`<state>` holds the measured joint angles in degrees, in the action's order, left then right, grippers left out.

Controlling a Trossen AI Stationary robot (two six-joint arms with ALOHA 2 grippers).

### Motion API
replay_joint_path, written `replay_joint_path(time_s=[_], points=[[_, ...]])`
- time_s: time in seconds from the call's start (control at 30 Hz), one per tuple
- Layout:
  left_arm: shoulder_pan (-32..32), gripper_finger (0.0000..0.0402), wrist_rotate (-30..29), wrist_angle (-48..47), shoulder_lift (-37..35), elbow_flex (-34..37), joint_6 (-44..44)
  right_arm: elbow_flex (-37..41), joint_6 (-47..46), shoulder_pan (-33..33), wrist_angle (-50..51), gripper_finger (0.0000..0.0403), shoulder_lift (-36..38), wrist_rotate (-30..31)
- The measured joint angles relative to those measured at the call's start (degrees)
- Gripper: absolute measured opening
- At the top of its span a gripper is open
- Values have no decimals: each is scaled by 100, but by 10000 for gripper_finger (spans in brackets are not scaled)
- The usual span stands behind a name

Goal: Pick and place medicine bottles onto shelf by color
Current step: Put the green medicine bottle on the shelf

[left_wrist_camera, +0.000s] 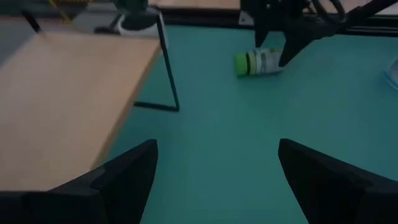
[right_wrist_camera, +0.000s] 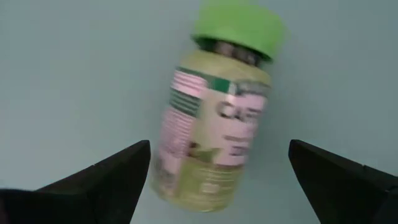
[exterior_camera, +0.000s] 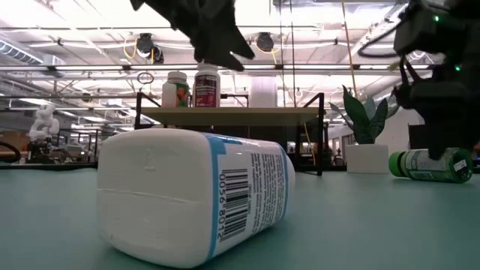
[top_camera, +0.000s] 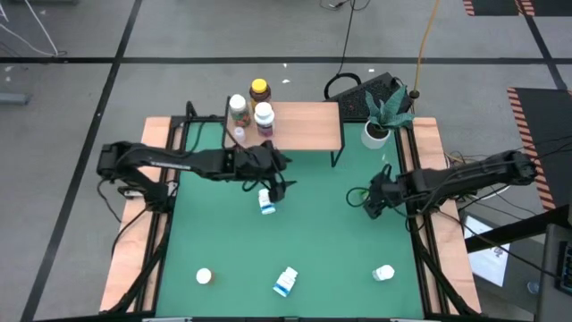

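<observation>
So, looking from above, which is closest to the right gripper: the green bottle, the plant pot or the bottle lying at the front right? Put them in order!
1. Green bottle: right below the open right gripper.
2. Plant pot: behind it, by the shelf.
3. Front-right bottle: farthest, near the mat's front edge, though not by much.

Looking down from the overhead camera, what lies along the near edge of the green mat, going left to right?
White bottle → blue-and-white bottle → another white bottle, all lying apart on the mat.
</observation>
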<state>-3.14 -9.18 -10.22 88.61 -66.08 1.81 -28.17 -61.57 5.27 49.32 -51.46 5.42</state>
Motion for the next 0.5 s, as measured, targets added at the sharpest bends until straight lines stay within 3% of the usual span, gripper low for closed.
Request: replay_joint_path(time_s=[0.23,0.43,0.5], points=[[-4,337,21,393,492,0,244,337,118,3,-660,297,0,-118],[-22,337,21,437,527,0,174,349,439,5,-1183,209,4,-124],[-18,337,23,433,529,0,127,349,562,5,-1392,198,17,-207]])
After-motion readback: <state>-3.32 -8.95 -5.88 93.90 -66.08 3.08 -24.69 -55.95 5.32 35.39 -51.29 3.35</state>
